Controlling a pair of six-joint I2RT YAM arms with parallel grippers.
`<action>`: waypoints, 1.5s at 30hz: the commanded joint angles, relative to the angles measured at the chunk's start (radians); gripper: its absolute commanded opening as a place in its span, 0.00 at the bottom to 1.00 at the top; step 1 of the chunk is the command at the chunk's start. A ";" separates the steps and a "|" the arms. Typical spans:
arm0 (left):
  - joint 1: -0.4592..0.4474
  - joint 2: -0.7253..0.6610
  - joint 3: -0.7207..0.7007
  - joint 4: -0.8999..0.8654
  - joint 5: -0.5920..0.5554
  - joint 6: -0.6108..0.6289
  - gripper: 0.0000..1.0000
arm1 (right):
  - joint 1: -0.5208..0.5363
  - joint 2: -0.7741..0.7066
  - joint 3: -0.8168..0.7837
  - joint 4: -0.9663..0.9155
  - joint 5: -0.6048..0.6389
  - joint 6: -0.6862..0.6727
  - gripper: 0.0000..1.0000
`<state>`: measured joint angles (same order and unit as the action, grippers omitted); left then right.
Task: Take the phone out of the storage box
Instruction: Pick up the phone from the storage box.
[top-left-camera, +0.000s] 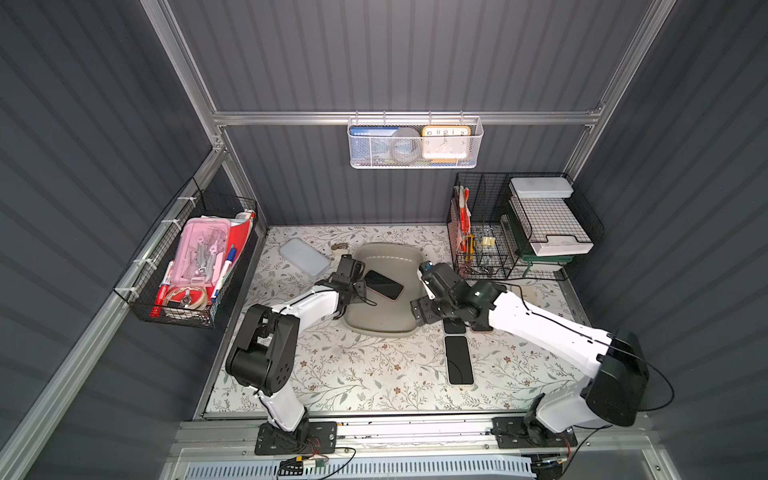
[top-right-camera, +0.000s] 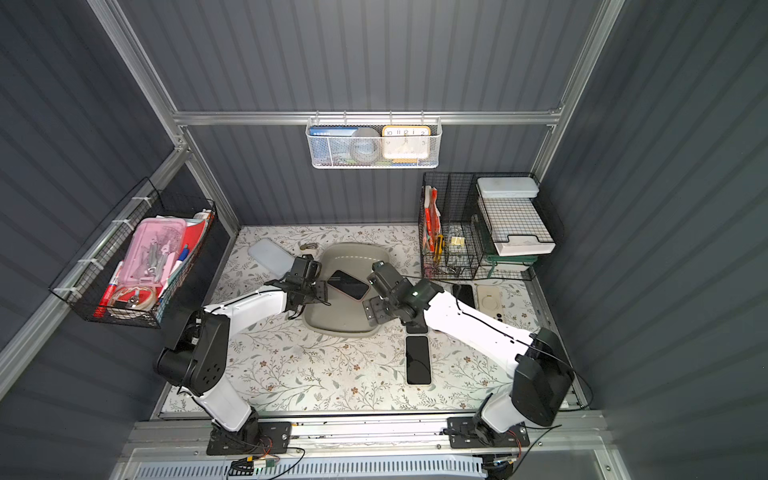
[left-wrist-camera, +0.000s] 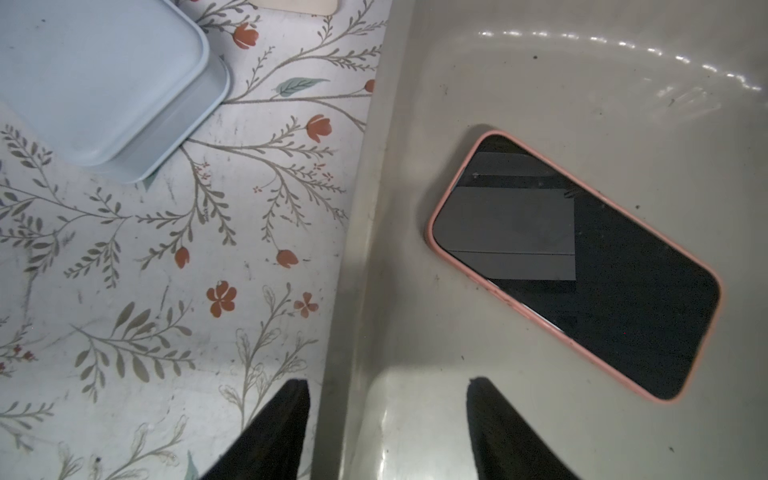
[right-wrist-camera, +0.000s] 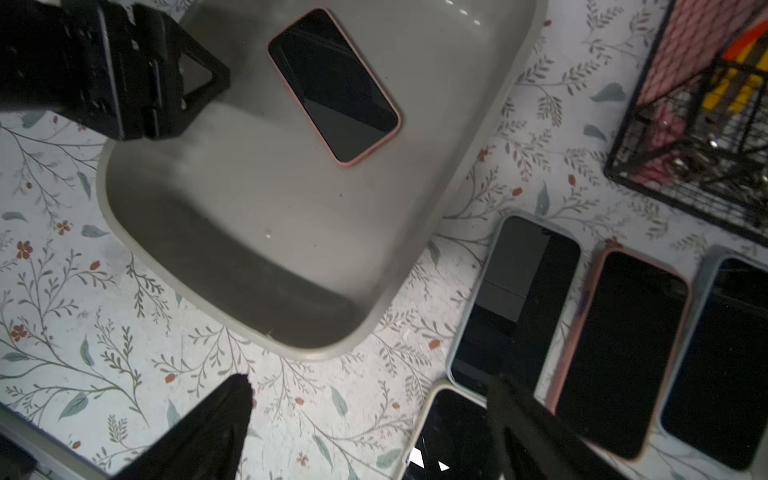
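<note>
Left tool (left-wrist-camera: 387, 381) and right tool (right-wrist-camera: 370, 379) released, phone (left-wrist-camera: 575, 266) in storage box (left-wrist-camera: 415, 124), spare phones (right-wrist-camera: 623, 353) plainest from right wrist

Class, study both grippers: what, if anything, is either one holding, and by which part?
Nothing is held. The left gripper and right gripper are open and empty; the pink-cased phone lies free in the storage box.
</note>
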<state>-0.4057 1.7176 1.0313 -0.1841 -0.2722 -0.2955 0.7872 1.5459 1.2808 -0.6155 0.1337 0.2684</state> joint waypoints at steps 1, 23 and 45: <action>0.004 0.002 -0.001 -0.031 -0.016 0.010 0.58 | -0.043 0.076 0.070 0.055 -0.102 -0.074 0.87; 0.004 0.029 0.019 -0.046 -0.016 0.008 0.12 | -0.180 0.552 0.446 -0.070 -0.508 -0.593 0.89; 0.004 0.055 0.070 -0.070 -0.028 0.014 0.00 | -0.203 0.789 0.638 0.059 -0.341 -0.703 0.94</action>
<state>-0.4057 1.7519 1.0714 -0.2260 -0.2813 -0.2852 0.5888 2.3043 1.8763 -0.5705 -0.2344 -0.4179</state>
